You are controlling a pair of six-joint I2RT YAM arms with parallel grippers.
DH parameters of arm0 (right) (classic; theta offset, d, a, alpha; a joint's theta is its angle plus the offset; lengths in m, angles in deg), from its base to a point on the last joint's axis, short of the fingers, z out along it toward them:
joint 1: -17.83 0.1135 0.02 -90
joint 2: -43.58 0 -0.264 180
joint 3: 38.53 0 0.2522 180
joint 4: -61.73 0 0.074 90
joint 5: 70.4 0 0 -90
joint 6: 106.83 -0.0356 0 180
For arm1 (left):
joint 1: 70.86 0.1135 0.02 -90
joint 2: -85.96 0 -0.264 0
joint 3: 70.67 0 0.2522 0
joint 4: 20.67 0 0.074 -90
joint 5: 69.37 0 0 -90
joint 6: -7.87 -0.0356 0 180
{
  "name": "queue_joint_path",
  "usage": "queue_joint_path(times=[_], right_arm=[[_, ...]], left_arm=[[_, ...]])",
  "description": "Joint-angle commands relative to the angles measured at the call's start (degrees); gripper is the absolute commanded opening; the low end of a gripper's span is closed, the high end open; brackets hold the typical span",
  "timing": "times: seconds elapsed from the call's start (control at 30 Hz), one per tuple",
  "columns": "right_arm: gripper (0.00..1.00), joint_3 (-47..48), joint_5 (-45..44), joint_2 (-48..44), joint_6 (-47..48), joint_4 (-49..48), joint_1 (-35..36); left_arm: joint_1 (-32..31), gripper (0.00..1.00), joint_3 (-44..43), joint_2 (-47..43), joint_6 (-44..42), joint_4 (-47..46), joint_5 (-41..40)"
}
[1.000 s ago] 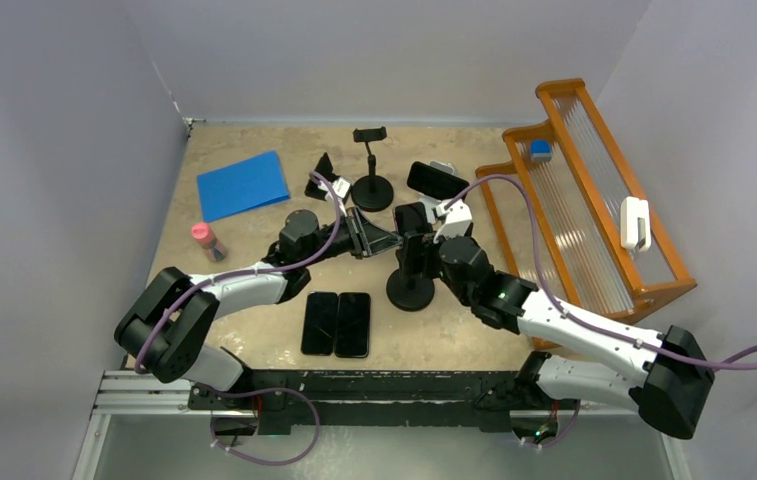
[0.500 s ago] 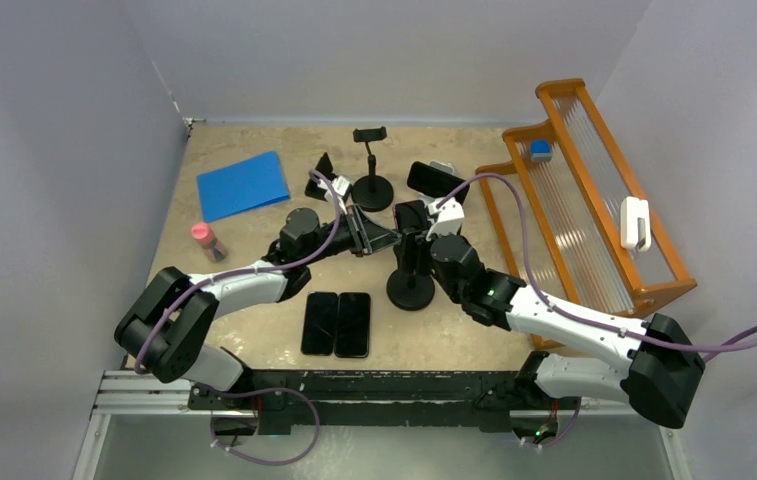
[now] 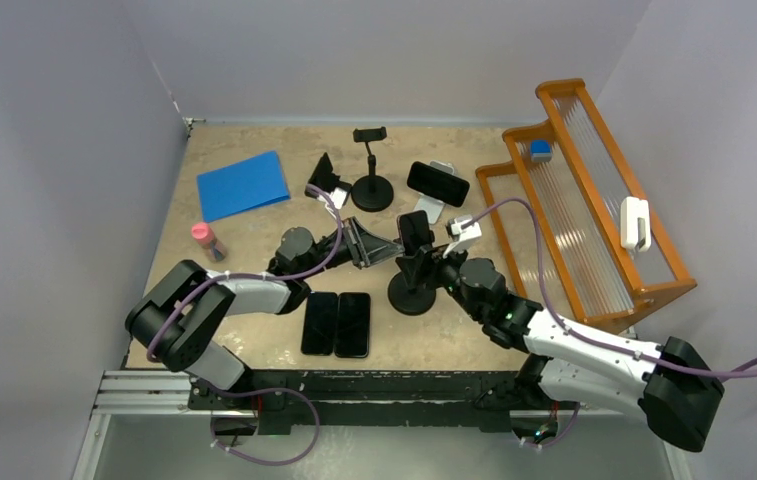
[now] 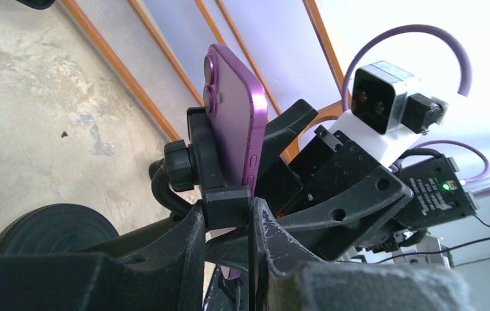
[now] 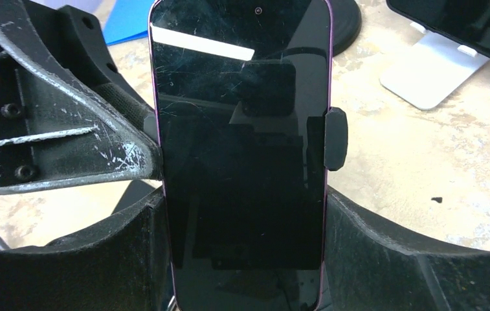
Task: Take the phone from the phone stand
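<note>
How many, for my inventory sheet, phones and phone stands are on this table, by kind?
Phones: 4 (purple phone, propped phone, two flat phones)
Stands: 4 (clamp stand, white stand, empty pole stand, black wedge, apparently a stand)
Total: 8

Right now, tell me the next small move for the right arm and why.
Probably pull the purple phone down out of the phone stand: the right gripper is closed on both its edges, and the left gripper clamps the stand, bracing it.
</note>
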Motion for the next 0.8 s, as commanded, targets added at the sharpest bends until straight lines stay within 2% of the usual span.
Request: queue_joint_path(times=[0.0,0.27,0.43,0.67,0.77], right_arm=[[0.00,-4.34,5.21,-3.17,-4.51,-7.34,-0.64],[0.00,-7.04,9.12,-5.92,-5.30,-11.69,-0.64],[0.00,-6.57,11.06,-7.47,-5.46,-11.19,-0.64],[0.00,-3.50,12.78,-10.82,-4.18,-8.16,-0.64],[0.00,-1.43,15.90,-12.33,-3.80,-5.81,-0.64]], left_arm=[[1.35,0.00,1.94,3.44,2.68,-7.86,-1.28],[1.52,0.00,1.84,5.27,2.83,-9.51,-0.27],[1.78,0.00,1.39,6.47,2.29,-10.22,1.08],[1.75,0.00,-1.05,4.49,-1.62,-4.50,3.10],[1.74,0.15,-2.42,2.47,-3.43,0.40,3.58]])
